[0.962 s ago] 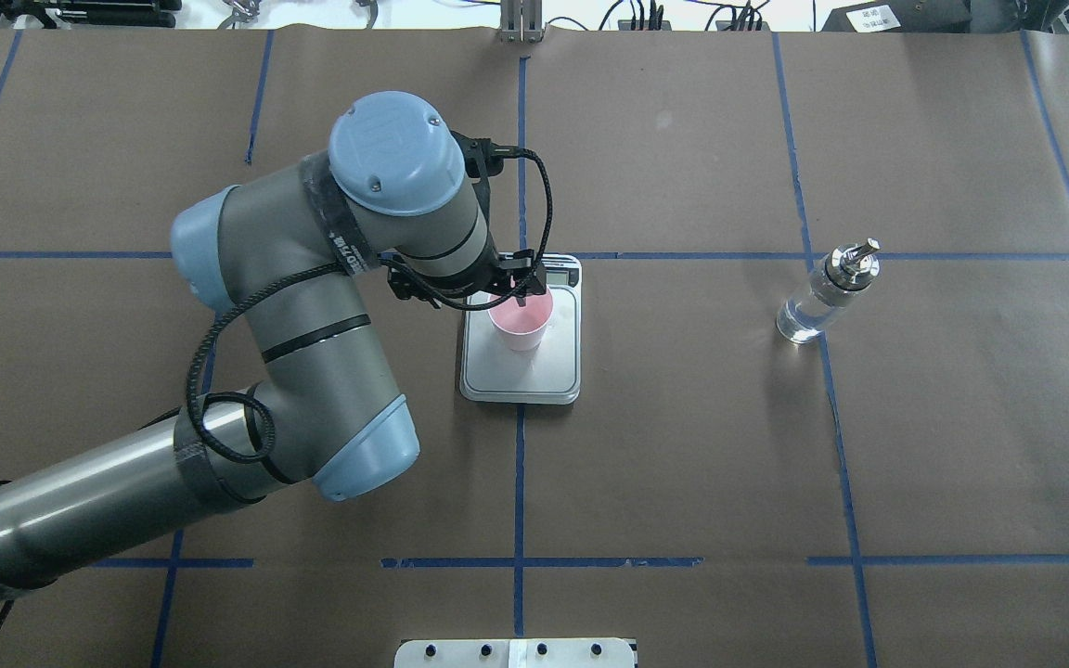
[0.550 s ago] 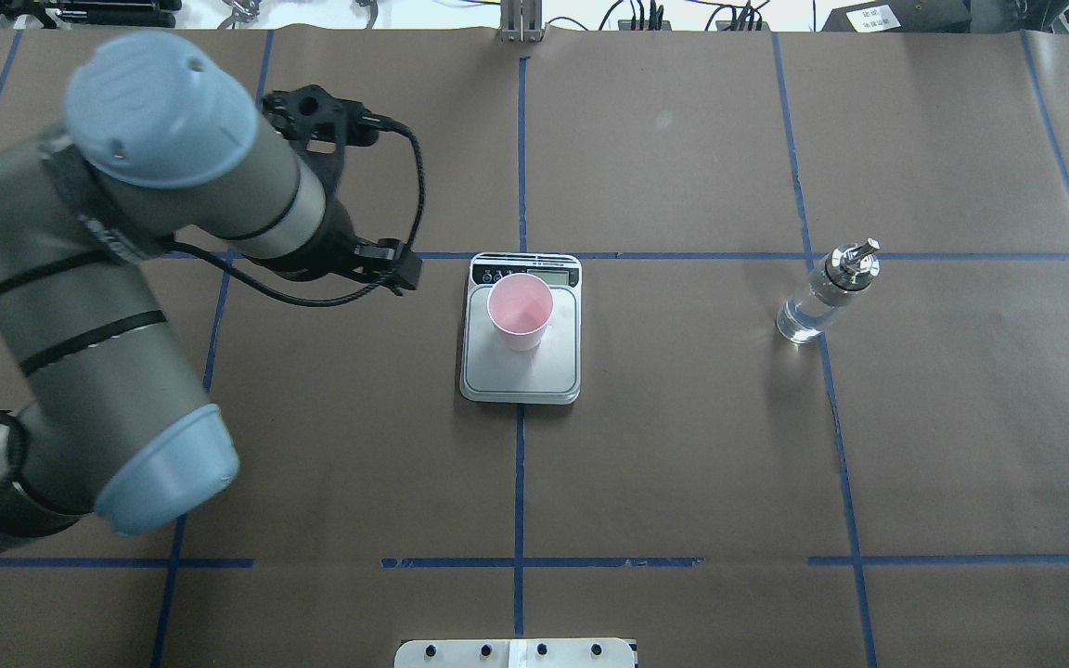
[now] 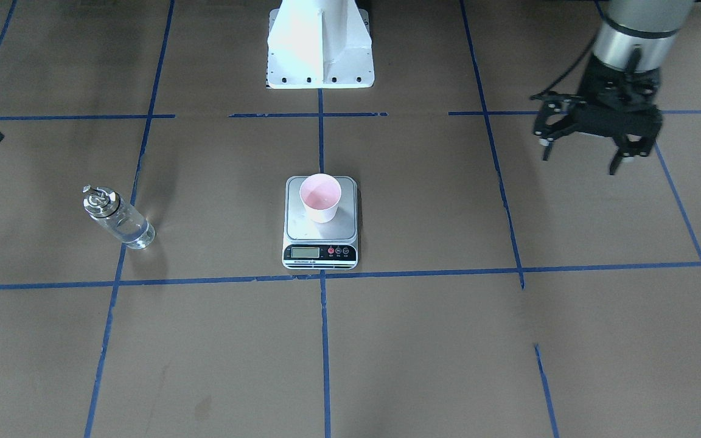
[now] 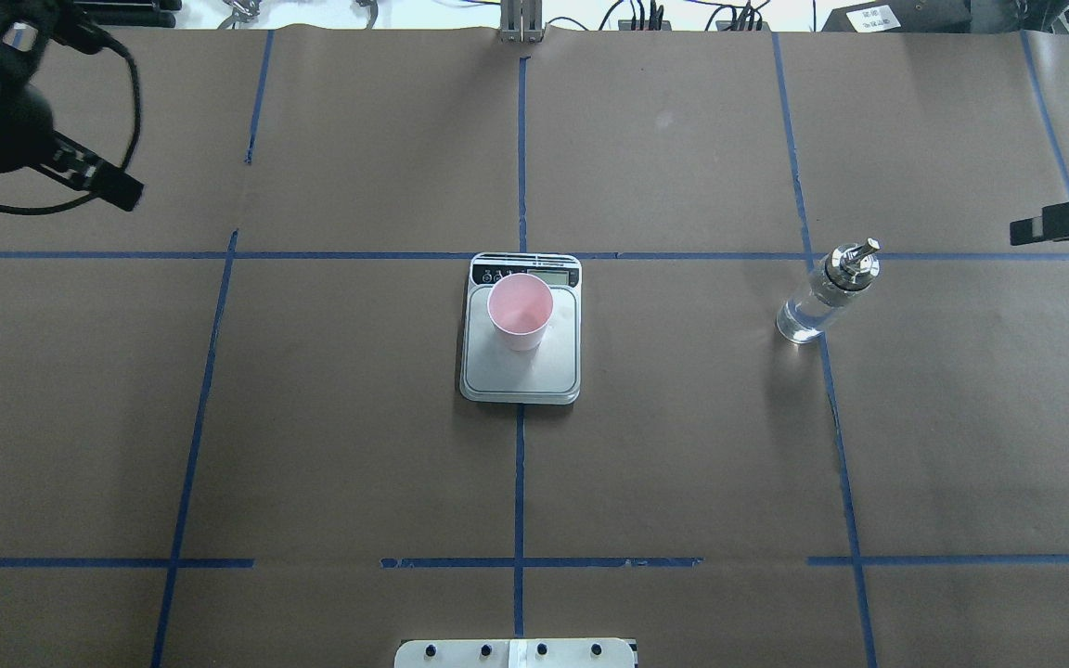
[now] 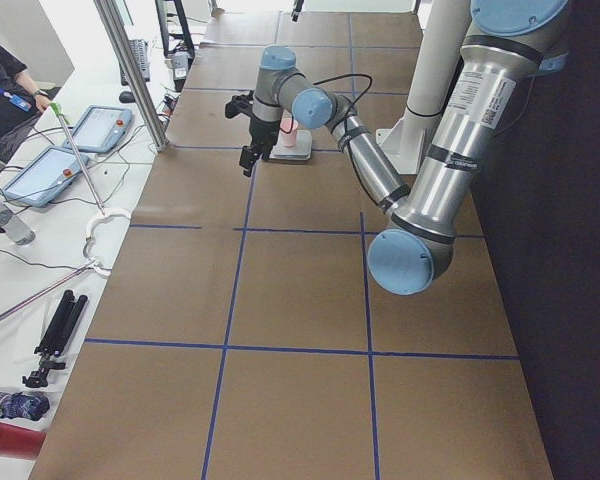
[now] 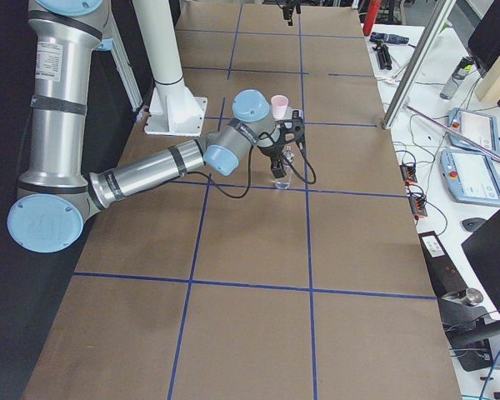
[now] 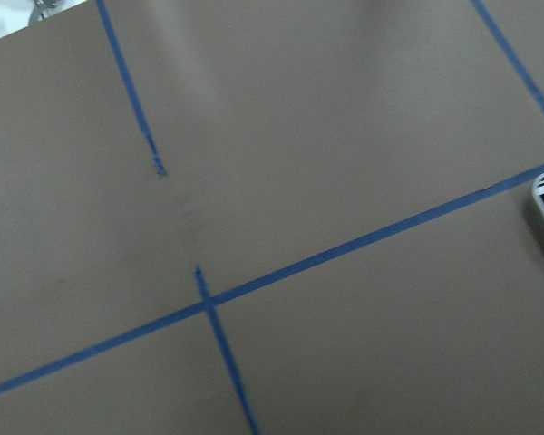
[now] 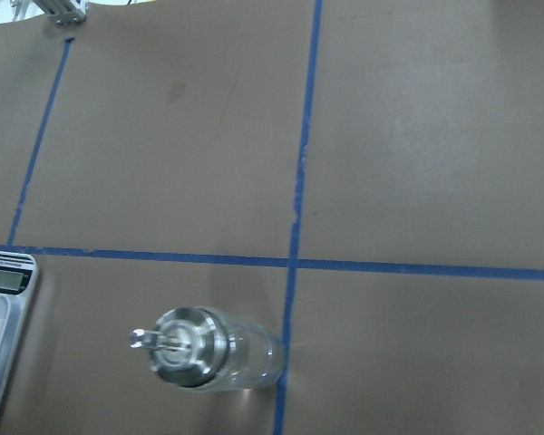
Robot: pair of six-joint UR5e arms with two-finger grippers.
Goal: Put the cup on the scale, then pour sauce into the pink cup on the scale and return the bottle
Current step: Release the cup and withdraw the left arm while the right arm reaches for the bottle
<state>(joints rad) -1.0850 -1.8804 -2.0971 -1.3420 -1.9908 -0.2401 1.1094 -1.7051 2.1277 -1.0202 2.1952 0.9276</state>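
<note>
- The bottle (image 4: 817, 297) stands on its base on the brown-papered counter (image 4: 683, 464), on the robot's right, beside a blue tape line (image 4: 831, 417). It is well apart from the scale (image 4: 521, 376).
- The cup (image 4: 521, 311) stands upright on the scale's metal platform, toward the display end, with its mouth open. The first step therefore appears done, and we judge the bottle to be the next thing to take.
- Handling: we expect the bottle to be rigid, smooth and breakable, and slippery under hard pads. The clear sauce (image 4: 799, 325) should add only modest weight, carried low.
- Where to hold: the glass body at about mid-height, below the silver pour-spout cap (image 8: 177, 344). This leaves the spout free to tip toward the cup.
- The paper cup is probably very light, so a touch from the spout could shift or topple it.
- The right gripper (image 4: 1054, 227) shows only as a dark piece at the overhead view's right edge, farther to the robot's right than the bottle and not touching it. We cannot tell how far apart its jaws stand.
- In the right wrist view the bottle lies low and left of centre, so we judge the approach not yet lined up.
- The left gripper (image 3: 580, 159) hangs far on the robot's left, with its jaws spread and nothing between them.
</note>
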